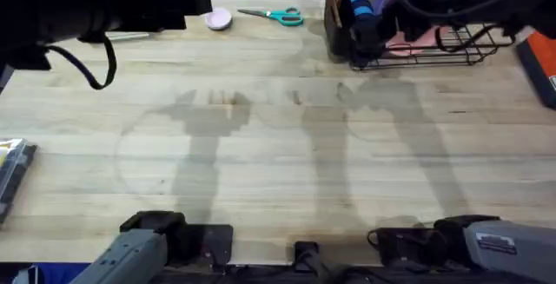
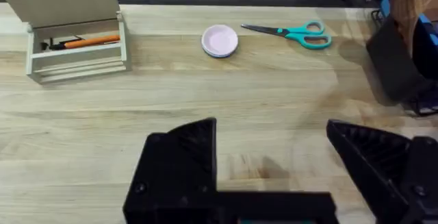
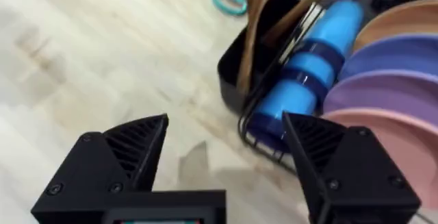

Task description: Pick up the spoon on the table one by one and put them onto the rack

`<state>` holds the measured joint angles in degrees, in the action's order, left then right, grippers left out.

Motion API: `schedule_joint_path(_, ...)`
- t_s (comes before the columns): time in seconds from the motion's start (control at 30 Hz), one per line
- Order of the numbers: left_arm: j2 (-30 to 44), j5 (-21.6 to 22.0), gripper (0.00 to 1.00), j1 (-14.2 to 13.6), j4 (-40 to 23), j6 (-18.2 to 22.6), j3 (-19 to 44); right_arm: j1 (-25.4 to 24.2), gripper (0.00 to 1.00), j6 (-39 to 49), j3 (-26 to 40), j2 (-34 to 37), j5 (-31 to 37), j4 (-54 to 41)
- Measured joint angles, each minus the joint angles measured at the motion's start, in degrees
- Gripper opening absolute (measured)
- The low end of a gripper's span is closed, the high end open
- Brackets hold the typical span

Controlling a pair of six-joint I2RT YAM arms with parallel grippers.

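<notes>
The left gripper (image 2: 270, 162) hangs above bare wood with its two black fingers (image 2: 181, 162) spread wide apart and nothing between them. Past it on the table (image 2: 205, 94) lie a small round pink dish (image 2: 220, 40) and, near that, a pair of teal-handled scissors (image 2: 291, 33). Farther off to one side stands a beige tiered box (image 2: 72, 35) with an orange-tipped tool lying on its shelf. From overhead, this arm shows as a large dark blurred shape across the far left corner of the table (image 1: 261, 145), with the pink dish (image 1: 218, 18) and the scissors (image 1: 276, 15) just beyond it along the far edge.

The right gripper (image 3: 226, 162) is also wide open and empty, poised over the table (image 3: 102, 59) just beside the rack (image 3: 263, 131). The rack is black wire with a black boxy caddy at its near end. Wooden spoon handles (image 3: 254, 25) stand tilted inside that caddy; how many there are cannot be told. Next to the caddy a blue cylinder (image 3: 311, 73) lies in the wire frame, and beside it purple and pink plates (image 3: 390, 80) stand on edge in a row.

From overhead, the rack (image 1: 434, 54) sits at the far right of the table, with the right arm reaching over it. The middle of the tabletop carries only shadows.
</notes>
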<state>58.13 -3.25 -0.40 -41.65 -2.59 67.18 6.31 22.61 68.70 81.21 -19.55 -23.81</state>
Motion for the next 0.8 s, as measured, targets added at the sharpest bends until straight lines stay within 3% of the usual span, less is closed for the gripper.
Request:
schedule_joint_path(0.13, 0.00, 0.00, 0.993, 0.00, 0.01, 0.00, 0.00, 0.00, 0.992, 0.56, 2.51, -2.29, 1.97, -8.38)
schedule_joint_path(0.17, 0.00, 0.00, 0.993, 0.00, 0.00, 0.00, 0.00, 0.00, 0.992, 0.68, 5.97, -3.79, 4.79, -15.63)
schedule_joint_path(0.3, 0.00, 0.00, 0.993, 0.00, 0.02, 0.00, 0.00, 0.00, 0.992, 1.03, 12.06, -5.76, 11.26, -28.48)
schedule_joint_path(0.5, 0.00, 0.02, 0.993, 0.00, 0.02, 0.00, 0.00, 0.00, 0.992, 0.45, 13.79, -7.73, 13.84, -33.74)
schedule_joint_path(0.8, 0.00, 0.00, 0.993, 0.00, 0.02, 0.00, 0.00, 0.00, 0.992, -6.86, 13.86, -13.17, 14.68, -33.69)
